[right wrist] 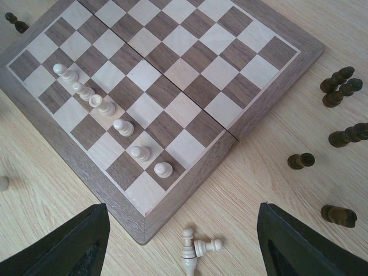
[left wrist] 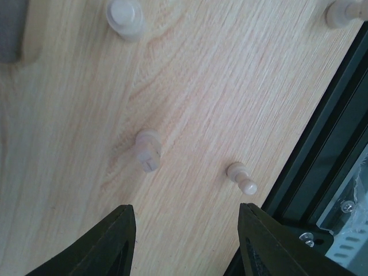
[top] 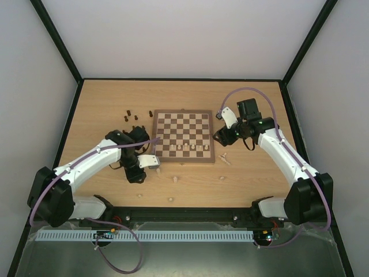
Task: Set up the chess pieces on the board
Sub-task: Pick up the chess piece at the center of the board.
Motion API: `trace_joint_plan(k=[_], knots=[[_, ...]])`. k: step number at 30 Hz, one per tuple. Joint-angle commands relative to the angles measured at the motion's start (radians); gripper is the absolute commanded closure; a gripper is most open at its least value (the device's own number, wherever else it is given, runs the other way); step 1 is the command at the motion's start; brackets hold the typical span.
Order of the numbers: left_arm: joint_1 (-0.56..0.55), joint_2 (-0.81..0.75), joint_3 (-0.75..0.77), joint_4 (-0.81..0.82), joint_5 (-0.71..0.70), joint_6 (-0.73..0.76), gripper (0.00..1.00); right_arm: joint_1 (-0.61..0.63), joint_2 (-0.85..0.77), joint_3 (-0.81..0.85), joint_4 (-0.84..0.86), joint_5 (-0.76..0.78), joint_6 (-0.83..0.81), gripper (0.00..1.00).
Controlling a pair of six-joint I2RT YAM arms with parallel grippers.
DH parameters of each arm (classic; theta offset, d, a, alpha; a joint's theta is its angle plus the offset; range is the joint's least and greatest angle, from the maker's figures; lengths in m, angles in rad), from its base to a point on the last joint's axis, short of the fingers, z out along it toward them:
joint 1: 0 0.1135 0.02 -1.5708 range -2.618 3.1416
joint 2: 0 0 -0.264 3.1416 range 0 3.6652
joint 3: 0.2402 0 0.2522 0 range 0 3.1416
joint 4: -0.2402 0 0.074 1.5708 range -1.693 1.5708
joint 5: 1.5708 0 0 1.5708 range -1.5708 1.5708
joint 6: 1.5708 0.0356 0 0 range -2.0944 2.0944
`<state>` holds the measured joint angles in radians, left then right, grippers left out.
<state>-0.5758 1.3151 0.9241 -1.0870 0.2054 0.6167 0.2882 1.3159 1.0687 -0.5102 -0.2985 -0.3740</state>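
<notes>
The board [top: 183, 118] lies mid-table and also fills the right wrist view [right wrist: 190, 63]. Several pale pieces [right wrist: 106, 107] stand in a row on its near side. Two pale pieces [right wrist: 196, 250] lie crossed on the table just off the board's corner, between my right fingers. My right gripper [right wrist: 183, 210] is open and empty above them, and it also shows in the top view [top: 220, 137]. My left gripper [left wrist: 187, 230] is open and empty over the bare table, in the top view [top: 136, 176] off the board's near left corner. A pale piece [left wrist: 148, 150] and a pale pawn [left wrist: 241, 177] stand ahead of it.
Dark pieces [right wrist: 339, 83] are scattered on the table beside the board, with more to the left of its far left corner [top: 130, 115]. Loose pale pieces [top: 174, 179] dot the table near the front. The black front rail [left wrist: 322, 172] is close to my left gripper.
</notes>
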Motion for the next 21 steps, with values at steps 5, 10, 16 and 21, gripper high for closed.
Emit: trace_joint_plan(k=[5, 10, 16, 21], knots=[[-0.024, -0.042, -0.083, -0.007, -0.043, -0.075, 0.48, -0.004, 0.028, 0.019, -0.031, -0.006, 0.006, 0.29], [-0.038, -0.057, -0.102, -0.006, -0.055, -0.101, 0.48, -0.004, 0.029, 0.022, -0.032, -0.007, 0.006, 0.29], [-0.061, -0.03, -0.098, -0.039, -0.052, -0.086, 0.48, -0.003, 0.031, 0.026, -0.036, -0.004, 0.007, 0.29], [-0.081, 0.006, -0.088, -0.062, -0.049, -0.077, 0.47, -0.004, 0.035, 0.021, -0.033, -0.001, 0.007, 0.29]])
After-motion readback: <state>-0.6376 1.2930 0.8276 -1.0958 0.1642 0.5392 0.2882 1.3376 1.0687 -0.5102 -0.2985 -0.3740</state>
